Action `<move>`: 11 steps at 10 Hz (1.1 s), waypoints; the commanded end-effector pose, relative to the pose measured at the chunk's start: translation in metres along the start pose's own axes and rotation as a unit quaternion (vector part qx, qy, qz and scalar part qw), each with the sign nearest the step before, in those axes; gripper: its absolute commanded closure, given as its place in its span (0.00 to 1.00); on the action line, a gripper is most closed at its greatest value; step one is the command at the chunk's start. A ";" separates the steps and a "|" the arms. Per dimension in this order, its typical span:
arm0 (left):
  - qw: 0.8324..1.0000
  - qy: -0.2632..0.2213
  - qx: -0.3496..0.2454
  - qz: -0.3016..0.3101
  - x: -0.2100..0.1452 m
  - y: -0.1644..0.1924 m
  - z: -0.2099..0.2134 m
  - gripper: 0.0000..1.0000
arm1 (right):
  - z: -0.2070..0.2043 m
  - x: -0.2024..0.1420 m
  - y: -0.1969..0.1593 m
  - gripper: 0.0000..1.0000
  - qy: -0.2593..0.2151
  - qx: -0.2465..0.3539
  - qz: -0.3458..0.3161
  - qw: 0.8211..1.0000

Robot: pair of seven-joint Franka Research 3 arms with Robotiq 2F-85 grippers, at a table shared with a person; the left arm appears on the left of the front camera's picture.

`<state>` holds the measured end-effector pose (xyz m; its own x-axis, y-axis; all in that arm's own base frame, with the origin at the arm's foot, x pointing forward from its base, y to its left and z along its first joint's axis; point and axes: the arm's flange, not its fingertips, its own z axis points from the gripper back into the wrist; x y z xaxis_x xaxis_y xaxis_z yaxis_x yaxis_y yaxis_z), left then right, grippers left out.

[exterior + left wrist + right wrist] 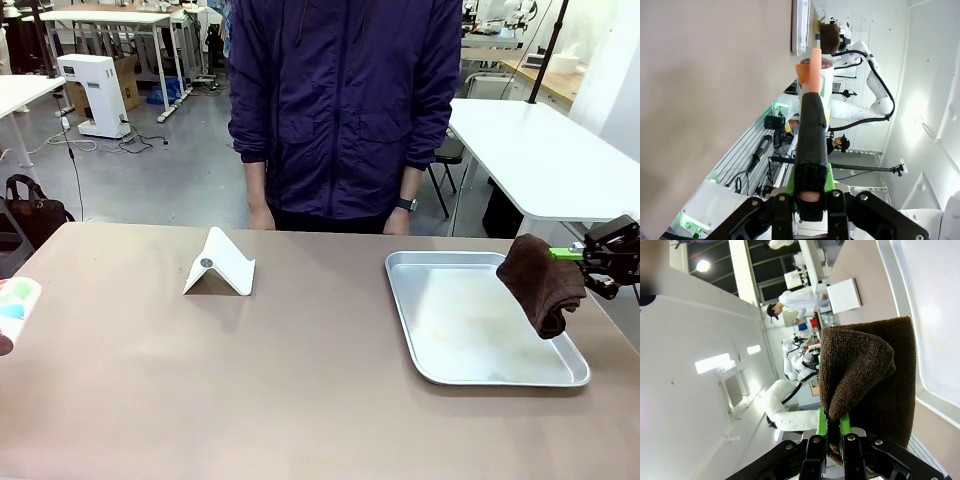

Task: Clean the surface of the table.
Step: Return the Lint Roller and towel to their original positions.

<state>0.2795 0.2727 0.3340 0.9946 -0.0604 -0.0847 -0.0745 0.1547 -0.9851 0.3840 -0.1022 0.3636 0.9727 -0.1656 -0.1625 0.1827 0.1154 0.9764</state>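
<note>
The brownish table (300, 390) spreads wide across the front view. My right gripper (592, 258) is at its right edge, shut on a dark brown cloth (540, 282). The cloth hangs over the right side of a silver tray (460, 330). In the right wrist view the green pads (822, 422) pinch a fold of the cloth (865, 370) in my right gripper (832, 427), above the tray (930, 315). My left gripper (809, 186) is shut on a black-wrapped, pink-tipped part of a white bottle (822, 80), beside the table (705, 75).
A white folded stand (220, 263) sits left of centre. A person in a dark blue jacket (345, 100) stands at the far edge, hands hanging by the table. A white object with coloured patches (15, 300) pokes in at the left edge. White tables stand behind.
</note>
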 end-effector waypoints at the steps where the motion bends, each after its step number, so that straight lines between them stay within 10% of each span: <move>1: 1.000 -0.005 -0.001 0.004 0.001 -0.006 -0.002 0.78 | 0.000 0.001 0.006 0.89 0.002 0.006 0.005 1.000; 5: 1.000 -0.011 0.015 0.020 0.006 -0.016 -0.008 0.78 | -0.018 0.002 0.016 0.89 -0.004 -0.017 0.008 1.000; 11: 0.990 0.034 0.135 0.016 0.110 -0.178 -0.137 0.78 | -0.221 0.027 0.109 0.89 -0.003 -0.055 0.068 0.996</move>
<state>0.3779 0.1270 0.4747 0.9857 -0.1266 -0.1109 -0.0545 0.3830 -0.9221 0.4454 0.1019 0.4371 0.9951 -0.0968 -0.0184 0.0406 0.2332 0.9716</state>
